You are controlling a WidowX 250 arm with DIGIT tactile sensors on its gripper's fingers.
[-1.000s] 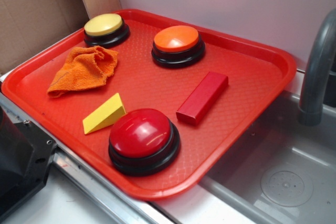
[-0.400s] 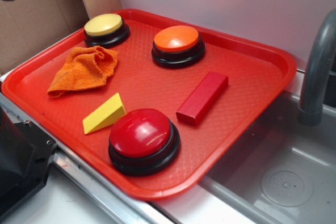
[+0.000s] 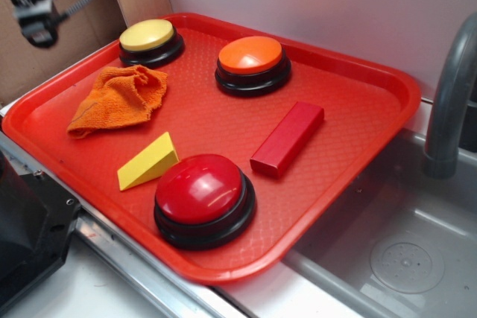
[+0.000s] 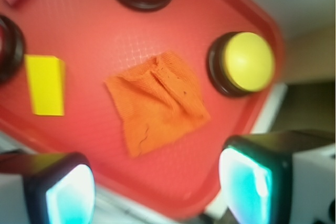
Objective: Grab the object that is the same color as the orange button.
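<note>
Gripper hung at upper left of frame, jaws spread and empty. Orange terry rag lay left on red tray, beside yellow-topped button. Risk: descent offset could snag that button.

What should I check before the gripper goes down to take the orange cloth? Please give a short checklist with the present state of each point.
1. Target matches the orange button in color: the orange cloth does. Ok.
2. Cloth is free: nothing lies on it; the yellow-topped button and yellow wedge stand apart from it. Ok.
3. Gripper is open and empty. Ok.
4. Gripper is not over the cloth: the wrist view shows the cloth ahead of the fingers, not between them. Not ok.
5. Height above the red tray: the gripper is high. Clearance cannot tell.
</note>
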